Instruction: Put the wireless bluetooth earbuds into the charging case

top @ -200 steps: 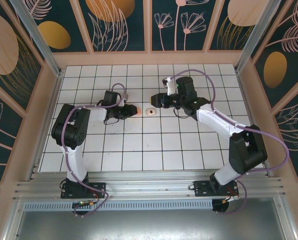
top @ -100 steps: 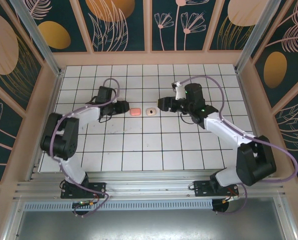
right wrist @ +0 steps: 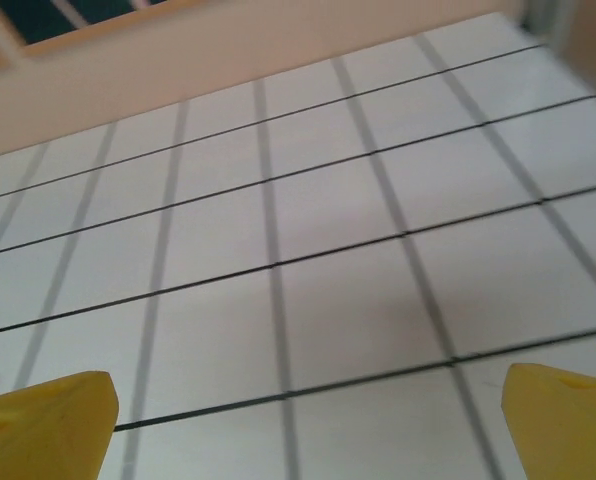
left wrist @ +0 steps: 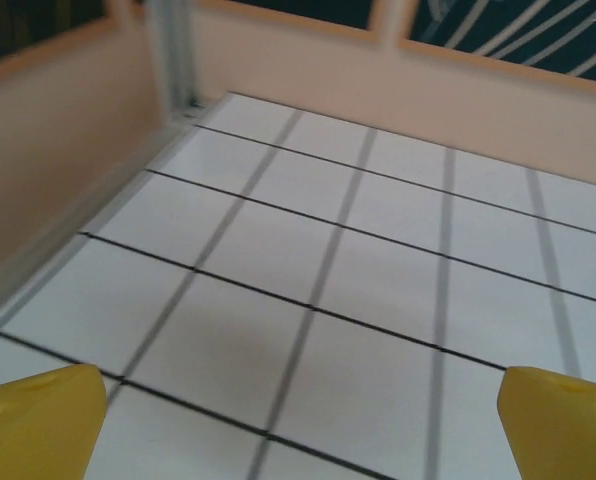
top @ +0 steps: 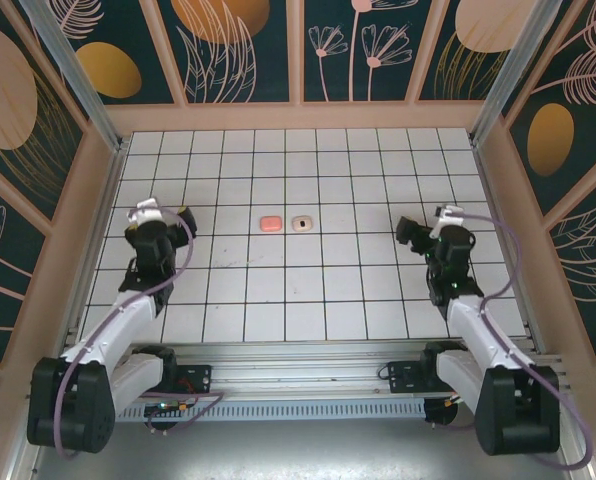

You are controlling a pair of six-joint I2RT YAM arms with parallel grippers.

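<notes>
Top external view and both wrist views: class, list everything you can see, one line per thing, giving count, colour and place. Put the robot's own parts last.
charging case: one, cream-beige with a darker middle, on the table midway between the arms.
pink piece: one, salmon pink, just left of the case, not touching it.
table: one, white with a black grid, inside the enclosure.
wall panels: several, dark teal with peach plant shapes, around the table.
left arm: one, black and white with a purple cable, by the left edge.
right arm: one, same colours, by the right edge.
left gripper: one, yellow fingertips, open above bare grid.
right gripper: one, yellow fingertips, open above bare grid.
</notes>
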